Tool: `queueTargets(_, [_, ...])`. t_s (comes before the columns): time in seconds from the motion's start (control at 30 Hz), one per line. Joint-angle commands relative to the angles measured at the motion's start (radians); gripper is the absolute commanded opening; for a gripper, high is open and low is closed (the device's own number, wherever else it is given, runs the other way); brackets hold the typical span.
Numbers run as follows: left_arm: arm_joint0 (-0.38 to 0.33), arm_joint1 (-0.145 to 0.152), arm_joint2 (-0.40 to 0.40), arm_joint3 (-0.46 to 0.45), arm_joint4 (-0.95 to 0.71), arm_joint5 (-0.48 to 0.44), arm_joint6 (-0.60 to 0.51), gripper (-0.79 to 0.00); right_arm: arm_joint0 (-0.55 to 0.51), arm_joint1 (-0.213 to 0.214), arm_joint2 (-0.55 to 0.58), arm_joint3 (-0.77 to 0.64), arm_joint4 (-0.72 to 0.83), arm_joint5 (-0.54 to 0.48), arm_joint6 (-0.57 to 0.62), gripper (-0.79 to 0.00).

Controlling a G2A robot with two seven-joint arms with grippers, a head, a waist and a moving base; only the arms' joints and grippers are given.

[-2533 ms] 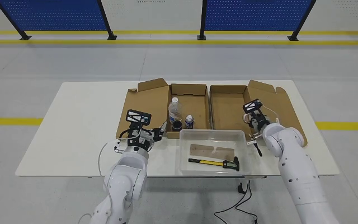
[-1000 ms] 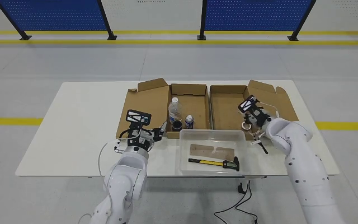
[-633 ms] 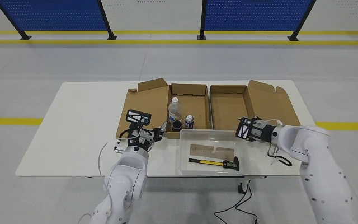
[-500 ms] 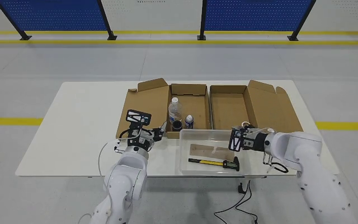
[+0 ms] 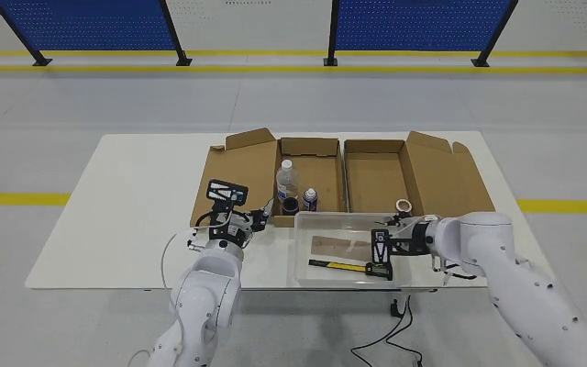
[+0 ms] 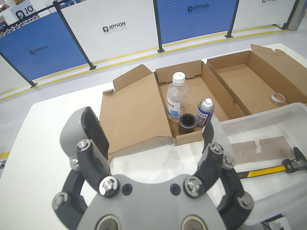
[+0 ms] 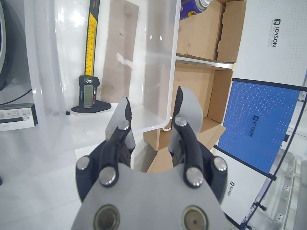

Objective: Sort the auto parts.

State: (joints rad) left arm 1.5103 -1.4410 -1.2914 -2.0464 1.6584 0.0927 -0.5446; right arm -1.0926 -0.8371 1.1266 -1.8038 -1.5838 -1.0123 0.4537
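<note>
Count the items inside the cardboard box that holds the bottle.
3: the clear bottle, a spray can beside it and a black cylinder in front of them, at the near end of the box. None looks hidden.

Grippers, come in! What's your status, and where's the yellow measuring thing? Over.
Left gripper open, above table. Right gripper open at end of clear bin. Caliper flat inside, untouched. Bin rim directly below right gripper.

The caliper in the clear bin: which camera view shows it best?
The right wrist view. There the caliper lies in full length, with its yellow scale and display unobstructed. The left wrist view shows it at the edge, partly behind the left gripper. The top view shows it far off, without detail.
</note>
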Motion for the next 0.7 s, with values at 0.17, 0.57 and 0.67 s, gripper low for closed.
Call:
queueTargets(0.17, [0.0,0.0,0.0,0.0,0.0,0.0,0.0,0.0,0.051,0.009,-0.02,0.027,0.093,0.0,0.036,0.0])
queueTargets(0.57, [0.0,0.0,0.0,0.0,0.0,0.0,0.0,0.0,0.051,0.009,-0.02,0.027,0.093,0.0,0.036,0.0])
queueTargets(0.67, [0.0,0.0,0.0,0.0,0.0,0.0,0.0,0.0,0.046,0.008,-0.022,0.011,0.08,0.03,0.024,0.0])
